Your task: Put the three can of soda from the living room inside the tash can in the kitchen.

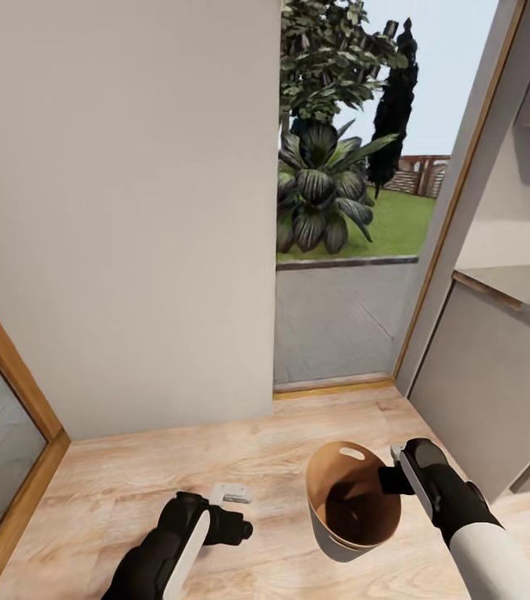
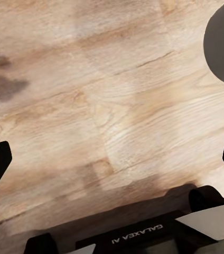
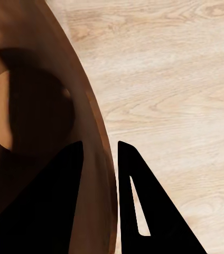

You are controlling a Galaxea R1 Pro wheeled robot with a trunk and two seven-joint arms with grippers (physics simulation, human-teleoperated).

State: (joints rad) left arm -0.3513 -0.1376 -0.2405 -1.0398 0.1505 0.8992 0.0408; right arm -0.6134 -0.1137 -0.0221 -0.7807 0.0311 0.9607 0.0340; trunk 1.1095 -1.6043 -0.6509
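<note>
Bin (image 1: 350,500): held off the plank floor (image 1: 132,475), rim pinched by right tool (image 1: 396,477), one finger inside.
Left tool (image 2: 112,159): spread wide, empty (over floor).
Risk: thin-rim grip, bin may slip or tip.

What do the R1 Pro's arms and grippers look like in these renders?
Both arms have glossy black segments with white panels; the right arm ends in a white tubular forearm. The left gripper has black flat fingers on a black wrist, and its wrist view shows a black base printed "GALAXEA AI". In its wrist view the right gripper has black, wedge-shaped fingers, one with a slot. No cables visible.
</note>
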